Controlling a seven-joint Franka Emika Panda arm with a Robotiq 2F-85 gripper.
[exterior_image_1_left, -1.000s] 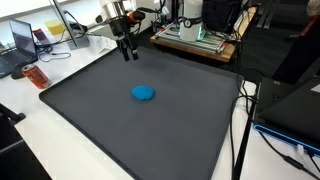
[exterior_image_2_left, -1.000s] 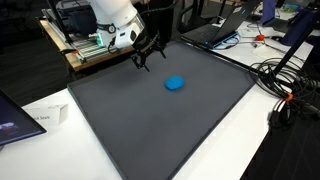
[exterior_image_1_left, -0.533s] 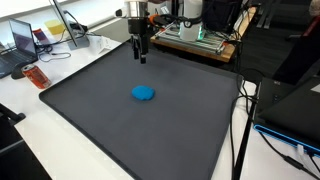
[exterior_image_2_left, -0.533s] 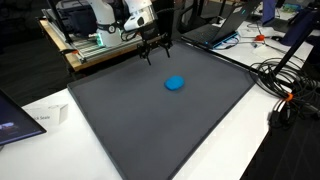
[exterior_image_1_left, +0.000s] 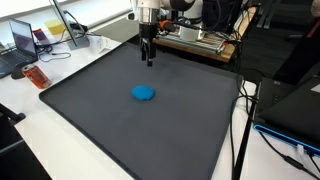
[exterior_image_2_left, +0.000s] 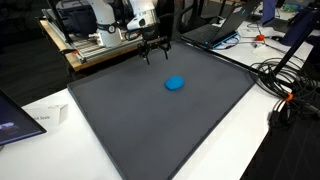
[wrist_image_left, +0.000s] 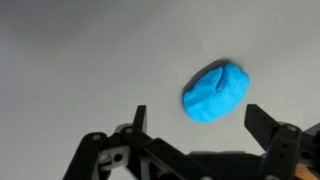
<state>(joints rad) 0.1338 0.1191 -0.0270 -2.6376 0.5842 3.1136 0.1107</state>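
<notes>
Matting (exterior_image_1_left: 100, 120), dark grey and broad, is spread over most of the white table (exterior_image_1_left: 40, 140) in both exterior views. Over its far part the arm (exterior_image_1_left: 148, 12) is hung, with the gripper (exterior_image_1_left: 150, 62) pointed down at a tilt and its jaws spread wide, nothing being held between them. An approach to the blue lump (exterior_image_1_left: 144, 93) is judged to be the step in hand. It would be done well if the gripper were first brought squarely above the lump, which is seen in an exterior view to lie nearer the mat's middle, apart from the fingers. In the wrist view the lump is shown off-centre, toward one finger (wrist_image_left: 262, 125), so that offset would best be corrected before any descent. The jaws should be kept wide and lowered slowly, since so soft-looking a thing could be squashed or pushed aside. The lump itself is seen to be small, bright blue, rounded and low, somewhat oval, with a faint crease along its top; it is set flat on the mat.
</notes>
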